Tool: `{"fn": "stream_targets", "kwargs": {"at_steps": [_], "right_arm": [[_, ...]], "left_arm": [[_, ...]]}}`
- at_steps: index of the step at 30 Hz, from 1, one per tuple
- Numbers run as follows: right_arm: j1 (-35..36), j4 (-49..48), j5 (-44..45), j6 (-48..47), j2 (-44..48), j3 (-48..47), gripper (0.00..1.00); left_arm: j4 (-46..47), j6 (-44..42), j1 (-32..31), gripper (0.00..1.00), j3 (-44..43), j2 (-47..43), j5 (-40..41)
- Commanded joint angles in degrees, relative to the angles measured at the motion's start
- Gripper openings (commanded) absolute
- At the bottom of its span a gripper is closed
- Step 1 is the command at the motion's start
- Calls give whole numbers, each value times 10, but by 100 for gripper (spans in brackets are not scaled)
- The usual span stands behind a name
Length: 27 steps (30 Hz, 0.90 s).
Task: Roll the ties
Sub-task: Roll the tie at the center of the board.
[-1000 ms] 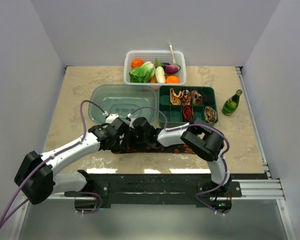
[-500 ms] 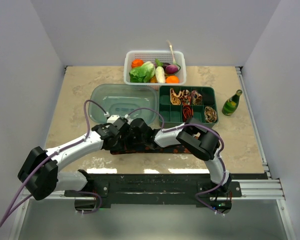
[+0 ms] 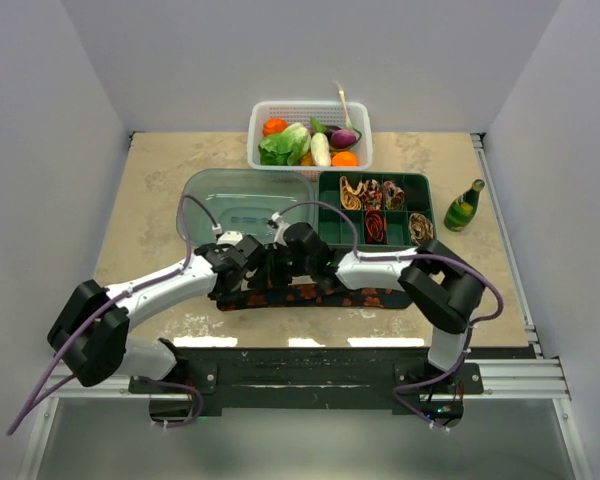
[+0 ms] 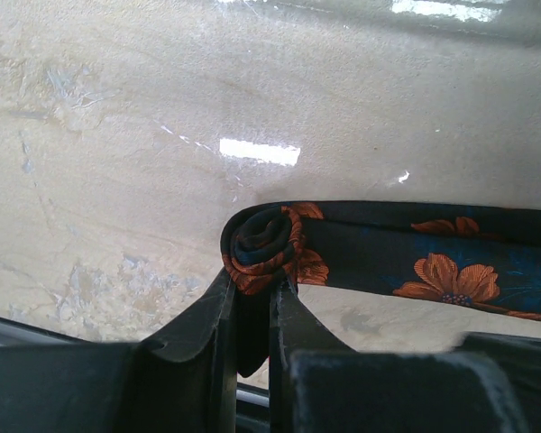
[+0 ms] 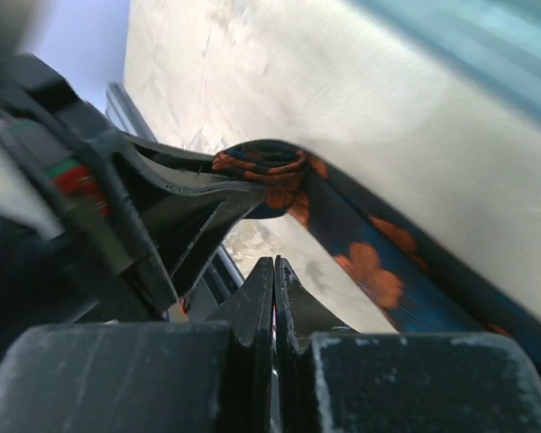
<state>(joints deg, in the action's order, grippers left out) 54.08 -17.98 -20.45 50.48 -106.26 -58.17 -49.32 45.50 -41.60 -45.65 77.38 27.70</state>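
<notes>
A black tie (image 3: pixel 360 297) with orange flowers lies flat along the table's near edge. Its left end is wound into a small roll (image 4: pixel 263 242). My left gripper (image 4: pixel 251 287) is shut on that roll, with dark fabric pinched between its fingers. In the top view the left gripper (image 3: pixel 260 272) meets my right gripper (image 3: pixel 280 268) over the tie's left end. The right gripper (image 5: pixel 273 269) is shut with nothing in it, just beside the roll (image 5: pixel 263 165) and the flat band (image 5: pixel 371 273). Several rolled ties (image 3: pixel 377 224) sit in the green tray (image 3: pixel 332 232).
A white basket (image 3: pixel 263 109) of vegetables stands at the back. A clear plastic tub (image 3: pixel 242 203) lies left of the green tray, just behind the grippers. A green bottle (image 3: pixel 464 206) stands at the right. The table's metal front rail runs close below the tie.
The right gripper has shifted to the right and slightly back along the tie, and the right arm's elbow has swung out to the right. The left grip on the roll is unchanged.
</notes>
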Motion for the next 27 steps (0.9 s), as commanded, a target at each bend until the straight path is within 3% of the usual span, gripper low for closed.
{"fn": "stream_targets", "kwargs": {"at_steps": [1,8,16,17,21,24,27], "right_arm": [[-45,28,26,-20,61,49,0],[-90,79,65,-59,134,103,0],[-121,108,88,-84,168,132,0],[-125,107,87,-85,169,134,0],[-127,108,85,-87,165,135,0],[-126,106,84,-87,162,138,0],[-127,105,84,-90,159,139,0]], "left_arm": [[-26,28,-17,0,-37,22,38],[-75,71,-63,0,-73,108,65],[-62,80,-110,1,-113,189,56],[-59,79,-110,4,-116,197,55],[-43,67,-117,35,-127,206,45],[-28,60,-121,48,-134,201,34],[-3,51,-123,54,-133,188,15]]}}
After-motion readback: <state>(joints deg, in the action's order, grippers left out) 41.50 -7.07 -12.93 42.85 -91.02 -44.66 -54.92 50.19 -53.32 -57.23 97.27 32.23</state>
